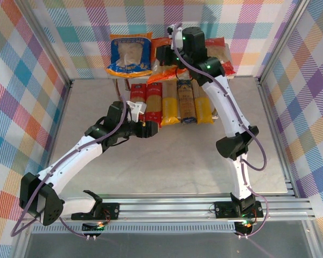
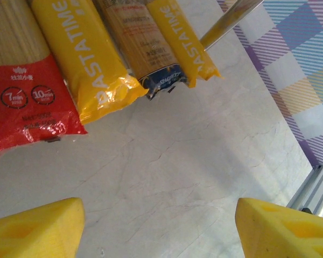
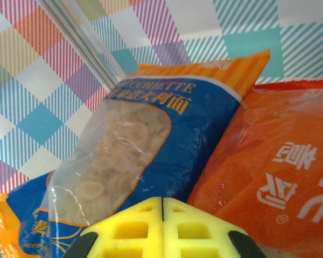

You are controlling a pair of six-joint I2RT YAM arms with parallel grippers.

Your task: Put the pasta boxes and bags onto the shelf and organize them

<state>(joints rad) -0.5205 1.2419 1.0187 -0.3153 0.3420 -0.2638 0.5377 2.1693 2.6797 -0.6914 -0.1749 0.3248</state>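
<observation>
Plaid walls (image 2: 290, 64); left wrist sees boxes (image 2: 97, 75), right bags (image 3: 151, 134).

Three bags (image 1: 130, 54) sat side by side on the upper board of the shelf (image 2: 230, 21), at the back of the counter (image 1: 167, 161). Below them the pasta boxes (image 1: 172, 102) lay in a row. The left hand (image 1: 145, 126) was before the row's left end, and the right hand (image 1: 166, 52) near where the left and middle bags touched

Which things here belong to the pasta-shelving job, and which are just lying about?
Job: blue-and-orange windowed pasta bag; orange plastic pasta bag; slim red spaghetti pack; slim yellow spaghetti pack; slim dark blue spaghetti pack; metal-legged shelf.
Bystanders: checked wall panels; aluminium front rail.
</observation>
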